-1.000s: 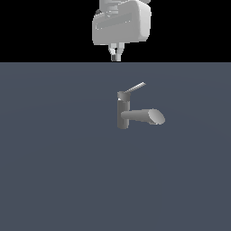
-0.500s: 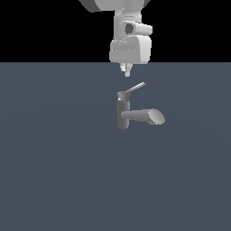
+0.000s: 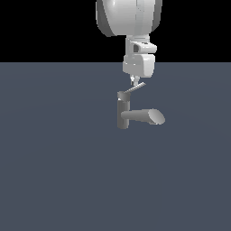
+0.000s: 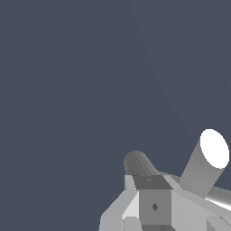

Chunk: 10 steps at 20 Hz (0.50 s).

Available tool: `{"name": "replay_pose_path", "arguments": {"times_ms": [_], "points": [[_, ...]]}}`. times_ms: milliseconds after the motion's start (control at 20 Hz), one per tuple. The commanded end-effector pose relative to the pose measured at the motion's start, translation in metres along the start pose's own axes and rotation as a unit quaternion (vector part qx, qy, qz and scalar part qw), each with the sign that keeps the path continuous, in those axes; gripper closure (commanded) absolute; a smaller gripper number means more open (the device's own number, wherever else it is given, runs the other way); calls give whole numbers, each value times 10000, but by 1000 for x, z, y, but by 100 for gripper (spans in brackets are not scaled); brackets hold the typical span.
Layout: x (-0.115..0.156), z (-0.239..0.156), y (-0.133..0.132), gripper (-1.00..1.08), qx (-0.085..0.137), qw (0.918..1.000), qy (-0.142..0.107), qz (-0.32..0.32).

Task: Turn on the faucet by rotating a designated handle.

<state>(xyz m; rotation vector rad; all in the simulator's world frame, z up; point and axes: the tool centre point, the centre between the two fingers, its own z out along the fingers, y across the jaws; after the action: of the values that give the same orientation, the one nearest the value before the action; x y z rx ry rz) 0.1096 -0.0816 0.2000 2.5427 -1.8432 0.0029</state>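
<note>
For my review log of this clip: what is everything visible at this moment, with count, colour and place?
faucet: one, grey metal, upright post on the surface, thick spout pointing to the exterior view's right.
handle: one, light grey thin lever, angling up from the post's cap.
surface: one, dark blue-grey, flat, under the faucet.
gripper: one, white, fingertips close together just above the handle; contact cannot be told.
arm: one, white, coming down from above.

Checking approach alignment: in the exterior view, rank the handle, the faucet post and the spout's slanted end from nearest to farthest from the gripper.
1. Handle: directly under the gripper, its tips at the rod; contact cannot be told.
2. Post: below the handle, slightly toward the exterior view's left.
3. Spout's slanted end: lowest and farthest out, toward the exterior view's right.
</note>
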Motion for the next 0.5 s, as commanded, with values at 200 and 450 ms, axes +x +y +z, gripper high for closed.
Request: {"name": "replay_pose_path", "arguments": {"times_ms": [200, 450], "points": [[21, 15, -9, 108, -2, 9994, -4, 346], [27, 18, -11, 108, -2, 9990, -9, 436]]}}
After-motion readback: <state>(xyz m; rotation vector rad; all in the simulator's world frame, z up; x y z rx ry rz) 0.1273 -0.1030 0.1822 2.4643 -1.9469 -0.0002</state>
